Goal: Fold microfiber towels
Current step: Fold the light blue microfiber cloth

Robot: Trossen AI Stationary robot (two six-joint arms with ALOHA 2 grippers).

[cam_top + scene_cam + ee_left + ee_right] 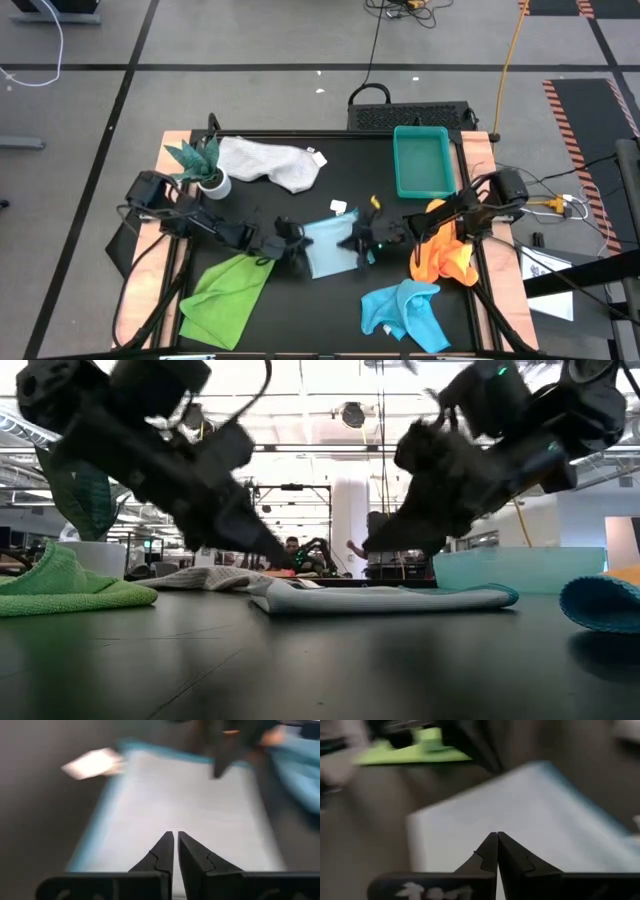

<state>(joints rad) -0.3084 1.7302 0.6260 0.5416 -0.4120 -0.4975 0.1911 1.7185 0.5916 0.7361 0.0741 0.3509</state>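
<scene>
From above, the pale blue towel [328,246] sits folded in the middle of the dark tabletop [300,190], with both arms meeting over it. The left gripper [293,243] is at its left edge and the right gripper [357,243] at its right edge. Around it: lime green towel [226,287] front-left, turquoise towel [405,311] front-right, orange towel [444,253] under the right arm, white-grey towel [268,161] crumpled at the back next to the little plant [203,163], and the teal tray [423,160] back-right. A small white tag [340,207] lies just behind the blue towel.

Low view: the pale blue towel [385,597] lies flat, with both dark arms slanting down to it from either side and blocking a lot of the room behind. Green towel [60,588] is off to one side, the tray [515,569] and a bit of turquoise [600,603] on the other.

Left wrist: the left gripper [175,845] has its fingers pinched nearly together with nothing visibly between them, hovering over the pale cloth [180,805]. The other arm's dark tip pokes in at the far edge.

Right wrist: the right gripper [497,845] is clenched tight, tips touching, also empty as far as I can see, over the same blue towel [535,815], with the green one [415,750] beyond it behind the other arm.
</scene>
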